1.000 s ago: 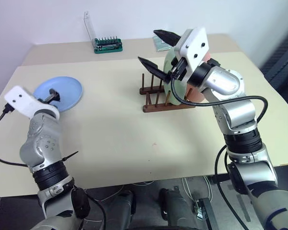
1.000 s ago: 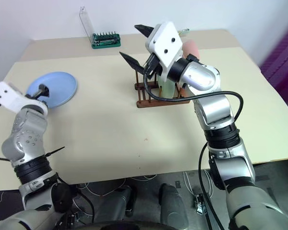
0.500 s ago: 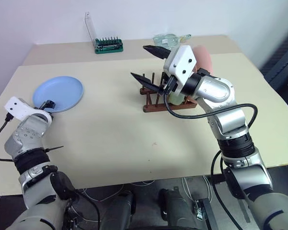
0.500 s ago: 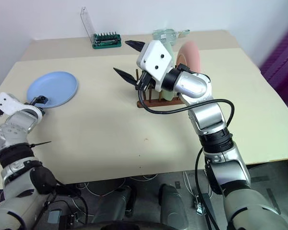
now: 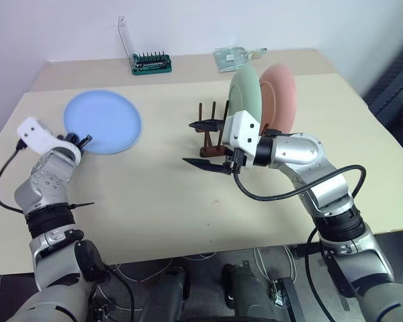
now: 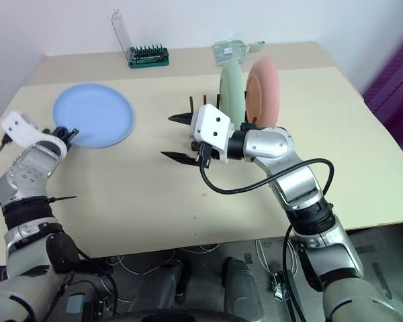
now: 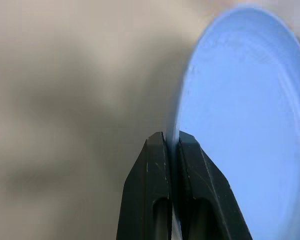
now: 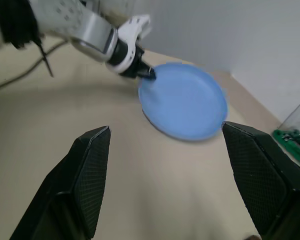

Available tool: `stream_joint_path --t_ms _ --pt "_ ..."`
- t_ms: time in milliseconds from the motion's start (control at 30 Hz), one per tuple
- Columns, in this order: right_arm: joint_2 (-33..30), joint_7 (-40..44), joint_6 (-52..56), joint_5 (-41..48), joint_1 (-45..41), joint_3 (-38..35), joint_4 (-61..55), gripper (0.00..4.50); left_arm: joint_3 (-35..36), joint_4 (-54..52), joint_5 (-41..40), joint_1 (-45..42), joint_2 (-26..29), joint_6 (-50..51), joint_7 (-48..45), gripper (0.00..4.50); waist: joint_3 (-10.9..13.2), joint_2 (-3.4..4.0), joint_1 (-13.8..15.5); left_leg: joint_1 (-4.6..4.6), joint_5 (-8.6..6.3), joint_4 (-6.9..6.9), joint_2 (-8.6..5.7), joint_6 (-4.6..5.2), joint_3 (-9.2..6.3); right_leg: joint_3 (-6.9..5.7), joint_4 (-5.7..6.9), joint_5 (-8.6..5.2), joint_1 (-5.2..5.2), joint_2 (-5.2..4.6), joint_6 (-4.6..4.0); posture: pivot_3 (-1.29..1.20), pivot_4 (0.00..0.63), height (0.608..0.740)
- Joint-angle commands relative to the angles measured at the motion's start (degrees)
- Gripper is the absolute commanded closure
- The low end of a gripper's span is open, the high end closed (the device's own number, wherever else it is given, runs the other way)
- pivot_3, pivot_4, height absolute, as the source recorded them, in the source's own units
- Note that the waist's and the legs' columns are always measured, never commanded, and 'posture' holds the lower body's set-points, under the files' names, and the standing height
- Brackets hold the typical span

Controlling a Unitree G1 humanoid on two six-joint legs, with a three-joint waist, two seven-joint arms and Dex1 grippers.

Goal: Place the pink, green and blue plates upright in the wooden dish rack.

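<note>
The blue plate [image 5: 102, 122] is tipped up off the table at the left, and my left gripper [image 5: 77, 141] is shut on its near rim; the left wrist view shows both fingers [image 7: 155, 165] pinching that rim beside the blue plate [image 7: 240, 125]. The green plate [image 5: 244, 94] and the pink plate [image 5: 279, 94] stand upright side by side in the wooden dish rack [image 5: 208, 151]. My right gripper [image 5: 188, 142] hangs open and empty just left of the rack, pointing toward the blue plate [image 8: 185, 100].
A green toothed holder with a clear lid [image 5: 151, 64] and a clear packet [image 5: 235, 57] sit at the table's far edge. Bare tabletop lies between the blue plate and the rack. Several of the rack's left pegs stand free.
My left gripper closed on the blue plate's rim and tipped the plate up. My right gripper sank from above the rack to its left side, still open.
</note>
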Motion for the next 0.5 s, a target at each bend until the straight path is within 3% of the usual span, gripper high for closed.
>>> stream_joint_path --t_ms 33,67,300,500 --pt "0.44 -0.92 -7.51 -5.66 -3.26 1.49 2.33 0.35 -4.87 -18.23 -3.39 -1.32 -2.48 6.41 3.15 4.50 0.00 -0.01 -0.03 0.00 0.00 0.01 0.00 0.00 0.00 0.00 0.00 0.00 0.01 0.00 0.00 0.00 0.150 0.740" --pt "0.65 -1.53 -9.87 -7.71 -3.84 2.15 3.40 0.04 -5.61 -21.90 -4.26 -1.85 -3.73 8.44 4.84 4.50 0.00 -0.01 -0.08 0.00 0.00 0.00 -0.01 0.00 0.01 0.00 -0.01 0.00 0.02 0.00 0.00 0.00 0.150 0.740" --pt "2.58 -10.96 -27.75 -24.46 -8.94 7.03 16.38 0.04 -6.31 -35.47 -10.70 -7.20 -11.57 22.83 16.52 4.50 0.00 -0.01 -0.54 0.03 0.22 -0.05 0.03 -0.38 0.07 0.05 0.02 0.00 -0.04 0.10 0.00 0.00 0.150 0.740" --pt "3.61 -15.60 -33.21 -30.69 -10.80 7.65 23.53 0.04 -3.83 -39.62 -15.65 -9.97 -14.49 30.22 22.60 4.50 0.02 -0.03 -0.22 0.02 0.27 -0.05 0.02 -0.44 0.09 0.07 0.04 0.00 -0.05 0.13 0.00 0.00 0.150 0.740"
